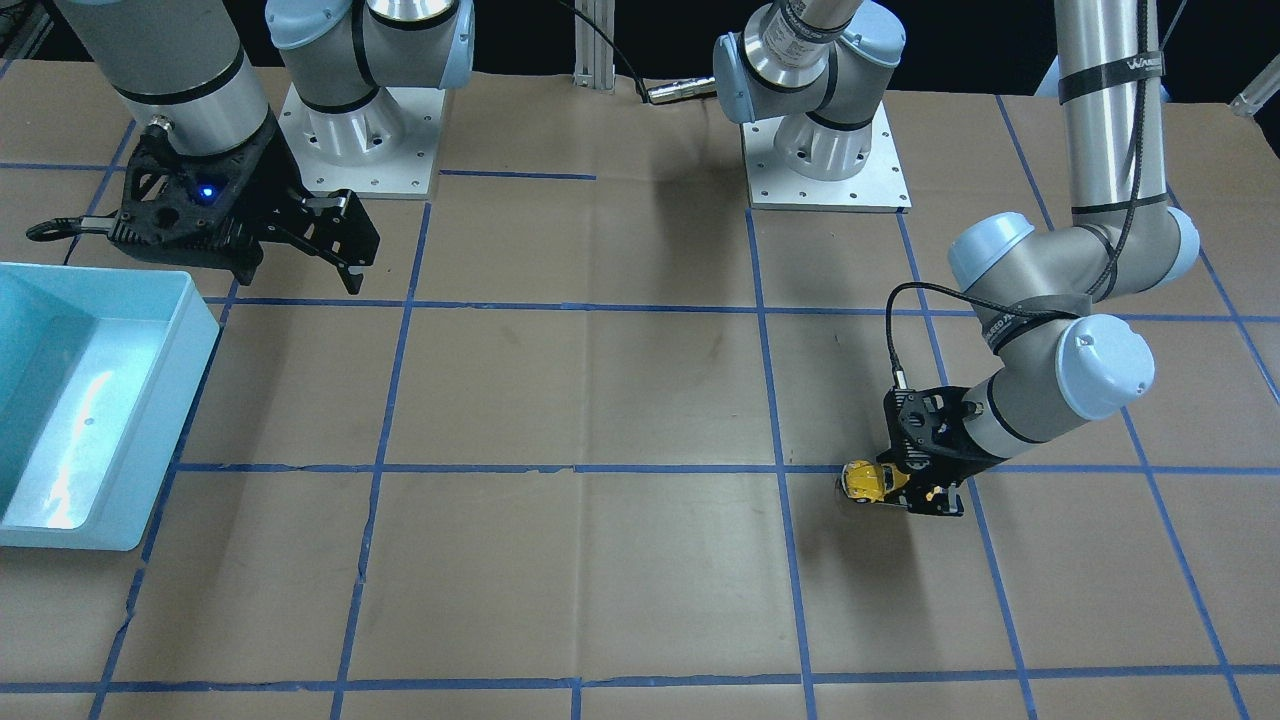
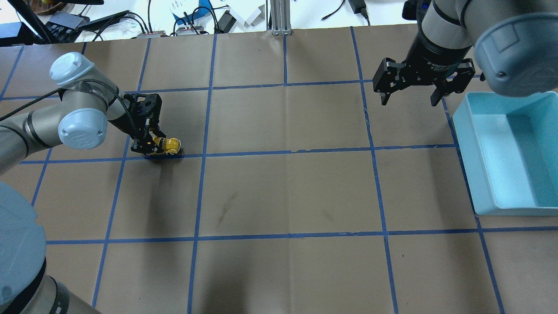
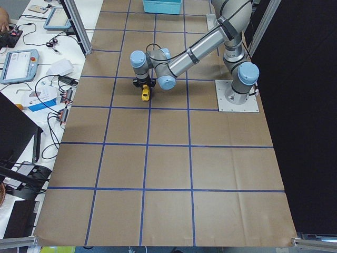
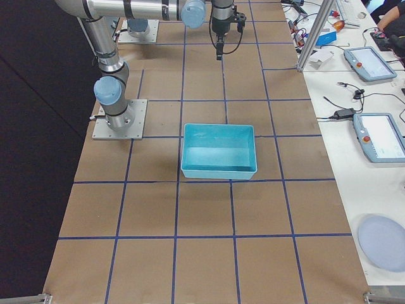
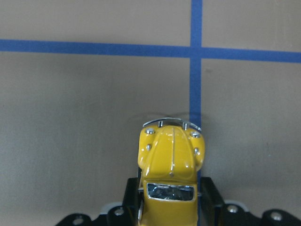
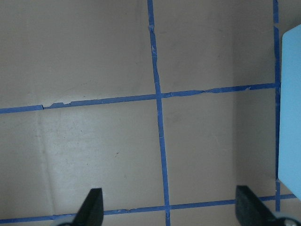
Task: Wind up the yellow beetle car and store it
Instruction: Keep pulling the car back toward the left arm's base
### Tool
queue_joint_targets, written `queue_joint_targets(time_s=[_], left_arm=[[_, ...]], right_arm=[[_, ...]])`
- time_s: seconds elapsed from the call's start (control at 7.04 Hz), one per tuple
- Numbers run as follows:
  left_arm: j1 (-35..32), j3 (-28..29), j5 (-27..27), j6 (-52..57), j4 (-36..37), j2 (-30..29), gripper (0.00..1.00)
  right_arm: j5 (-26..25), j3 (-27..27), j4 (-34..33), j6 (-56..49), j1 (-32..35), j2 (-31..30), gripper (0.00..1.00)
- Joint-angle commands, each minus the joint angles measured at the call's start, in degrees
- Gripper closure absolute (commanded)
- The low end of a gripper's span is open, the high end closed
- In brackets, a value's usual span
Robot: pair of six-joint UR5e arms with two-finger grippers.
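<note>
From my seat, the left gripper is pinching the yellow beetle car by its rear half. In the left wrist view one finger presses against each flank of the car. That view cuts off everything behind the windscreen, and the wheels are hidden under the body. The car sits low over the table on the robot's left side, beside a blue tape crossing, with its nose pointing toward the middle of the table. I cannot tell whether its wheels touch the paper. The front-facing view shows only a dim shadow beneath the car, and the black wrist hardware covers its tail.

The right gripper hangs spread wide above the table on the far right and holds nothing. Its wrist camera shows only the two fingertips at the lower edge, with bare paper between them. The light blue bin stands just to the right of it, well apart from the car. The overhead view cuts off the bin's right wall, and the right wrist view catches only a sliver of it.
</note>
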Motion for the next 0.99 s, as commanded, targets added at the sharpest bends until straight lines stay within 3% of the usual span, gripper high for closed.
queue_joint_targets(time_s=[0.0,0.85], left_arm=[[2.2,-0.3,-0.1,2.0,0.0,0.1,0.75],[4.5,-0.2,0.5,4.8,0.2,0.1,0.75]], right_arm=[[0.0,0.0,0.0,0.0,0.1,0.0,0.00],[-0.1,0.0,0.0,0.0,-0.1,0.0,0.00]])
